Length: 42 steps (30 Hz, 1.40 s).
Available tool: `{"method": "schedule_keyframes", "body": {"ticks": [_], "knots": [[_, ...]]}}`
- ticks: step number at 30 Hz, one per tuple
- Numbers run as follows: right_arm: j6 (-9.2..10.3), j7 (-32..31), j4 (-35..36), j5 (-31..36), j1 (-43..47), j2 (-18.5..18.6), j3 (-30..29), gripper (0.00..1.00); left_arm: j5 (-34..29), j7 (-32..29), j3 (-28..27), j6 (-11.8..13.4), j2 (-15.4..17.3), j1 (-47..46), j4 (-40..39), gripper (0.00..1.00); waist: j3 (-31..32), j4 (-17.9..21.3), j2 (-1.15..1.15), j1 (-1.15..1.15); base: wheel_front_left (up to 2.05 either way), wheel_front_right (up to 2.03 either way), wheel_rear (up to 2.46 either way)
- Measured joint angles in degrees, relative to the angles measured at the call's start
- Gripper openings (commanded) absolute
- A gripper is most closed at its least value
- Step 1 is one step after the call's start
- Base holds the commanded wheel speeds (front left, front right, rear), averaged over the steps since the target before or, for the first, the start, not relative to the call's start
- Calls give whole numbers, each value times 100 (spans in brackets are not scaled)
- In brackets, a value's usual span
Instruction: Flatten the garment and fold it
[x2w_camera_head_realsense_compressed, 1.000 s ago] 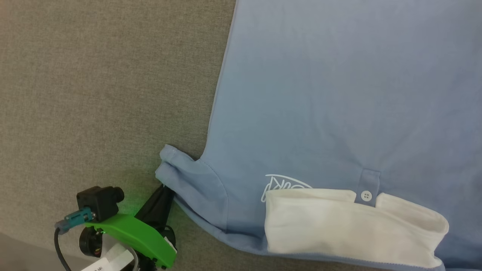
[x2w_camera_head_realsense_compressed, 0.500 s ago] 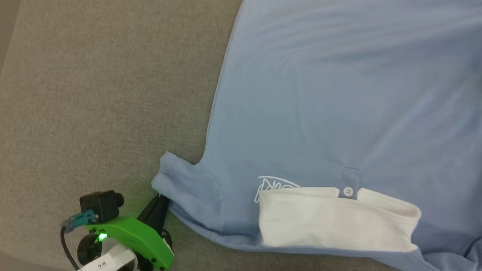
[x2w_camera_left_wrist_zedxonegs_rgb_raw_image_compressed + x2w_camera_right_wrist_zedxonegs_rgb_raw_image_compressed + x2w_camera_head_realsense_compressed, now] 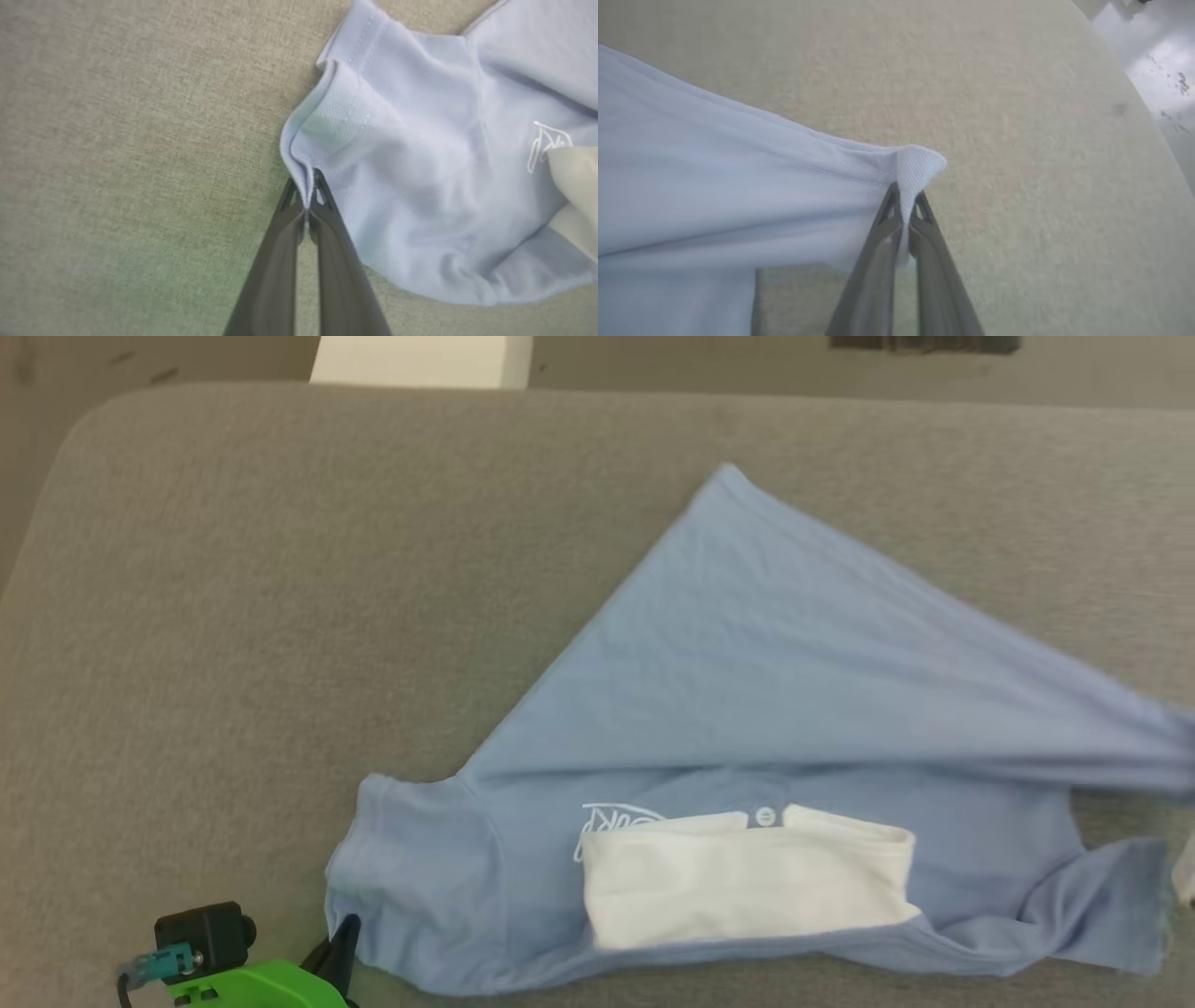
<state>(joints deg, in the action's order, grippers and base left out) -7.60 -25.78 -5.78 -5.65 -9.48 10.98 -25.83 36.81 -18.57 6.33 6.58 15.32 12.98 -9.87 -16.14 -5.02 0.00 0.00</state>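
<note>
Over the grey bench (image 3: 233, 616), left fingers (image 3: 280, 261) and right fingers (image 3: 875, 270) pinch the garment (image 3: 747, 691), best pulled apart evenly and low.

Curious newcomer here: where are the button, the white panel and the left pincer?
button (image 3: 766, 817), head view, its centre
white panel (image 3: 747, 877), head view, its middle
left pincer (image 3: 307, 189), left wrist view, between fingertips

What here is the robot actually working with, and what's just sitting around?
Part of the job:
light blue T-shirt
left gripper, pinching its sleeve
right gripper, pinching a corner

Just there:
grey fabric-covered surface underneath
white block beyond its far edge
</note>
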Motion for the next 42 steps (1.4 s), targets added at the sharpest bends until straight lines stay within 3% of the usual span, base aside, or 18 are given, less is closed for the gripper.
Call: {"method": "schedule_keyframes", "body": {"ticks": [8,14,17,23,29,31,36,37,42], "knots": [[0,-1545,-25,-197,816,-491,-300,0,7,-78,29,11,47,55,-59,0,412,396,0,0,0,0,0],[0,-1960,-59,-318,898,-627,-341,2,7,-129,99,11,64,53,-62,0,547,526,0,0,0,0,0],[0,-1806,10,-343,933,-643,-300,100,5,-135,134,11,65,52,-56,0,545,514,0,0,0,0,0],[3,-510,254,-434,586,-453,64,100,5,-162,174,11,77,36,-30,0,526,450,0,0,0,0,0],[3,886,118,-617,-279,-86,1325,100,5,-177,201,11,78,-4,-13,0,499,398,0,0,0,0,0],[2,1513,-247,-921,-865,54,2078,100,5,-177,242,10,79,-47,1,0,471,342,0,0,0,0,0],[2,1882,-1020,-1300,-1783,381,3166,100,5,-176,307,-5,76,-166,3,0,342,231,0,0,0,0,0],[2,1859,-1430,-1440,-2202,525,3594,100,5,-175,337,-16,71,-254,8,0,252,173,0,0,0,0,0],[2,1347,-2351,-1623,-3072,825,4278,100,2,-138,420,-73,47,-470,11,0,-16,12,0,0,0,0,0]]}}
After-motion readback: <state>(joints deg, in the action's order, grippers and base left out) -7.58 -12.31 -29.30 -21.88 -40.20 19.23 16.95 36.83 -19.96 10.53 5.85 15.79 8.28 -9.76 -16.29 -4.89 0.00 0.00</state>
